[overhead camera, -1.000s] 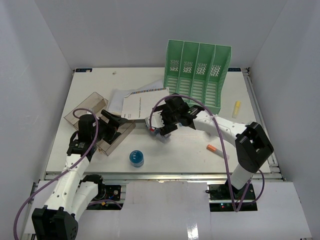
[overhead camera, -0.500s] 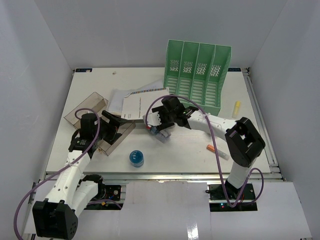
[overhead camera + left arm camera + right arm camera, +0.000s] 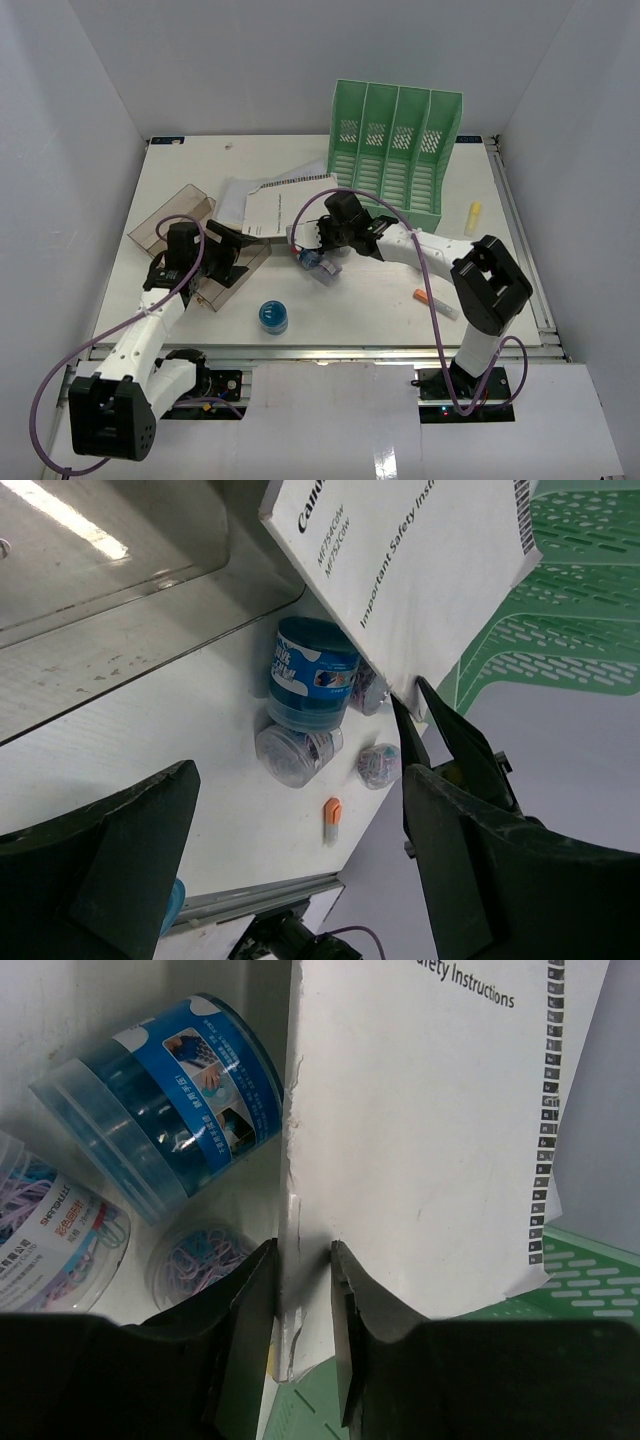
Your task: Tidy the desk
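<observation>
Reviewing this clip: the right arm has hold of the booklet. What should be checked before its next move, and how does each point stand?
1. Grip: ok, the right gripper is shut on the booklet, one finger on each face.
2. Bite depth: not ok, only the very edge is pinched, so it may slip.
3. Other arm out of it: ok, the left gripper is open and holds nothing.
4. Clearance: not ok, the blue clip tub sits right beside the pinched edge.
5. Destination: ok, the green file rack stands upright.
</observation>
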`<state>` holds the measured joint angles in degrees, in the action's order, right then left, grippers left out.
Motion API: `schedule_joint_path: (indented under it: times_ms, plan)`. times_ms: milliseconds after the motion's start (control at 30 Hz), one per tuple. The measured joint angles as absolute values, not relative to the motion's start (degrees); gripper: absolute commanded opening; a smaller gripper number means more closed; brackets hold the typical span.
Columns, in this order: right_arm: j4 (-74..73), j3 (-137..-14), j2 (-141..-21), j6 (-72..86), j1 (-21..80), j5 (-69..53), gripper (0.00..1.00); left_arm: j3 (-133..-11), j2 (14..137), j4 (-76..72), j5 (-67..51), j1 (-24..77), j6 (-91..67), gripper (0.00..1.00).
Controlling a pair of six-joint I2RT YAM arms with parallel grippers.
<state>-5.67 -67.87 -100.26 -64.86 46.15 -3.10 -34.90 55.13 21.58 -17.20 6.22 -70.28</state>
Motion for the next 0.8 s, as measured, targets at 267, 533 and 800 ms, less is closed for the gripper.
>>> schedule_joint_path:
  times_ms: [267, 533, 800]
  plan:
    - [-5.65, -67.61, -96.69, -60.02, 46.15, -5.23, 0.22, -35.88, 60.76, 17.6, -17.76, 6.22, -73.38, 0.91]
    - [-5.84, -67.61, -94.27, -55.99, 46.11, -8.31, 0.19, -38.34, 67.83, 12.2, -18.02, 7.42, -75.47, 0.86]
    - [-6.39, -67.61, -92.46, -54.12, 45.69, -10.92, 0.16, -43.14, 76.05, 7.31, -17.34, 10.62, -76.47, 0.75]
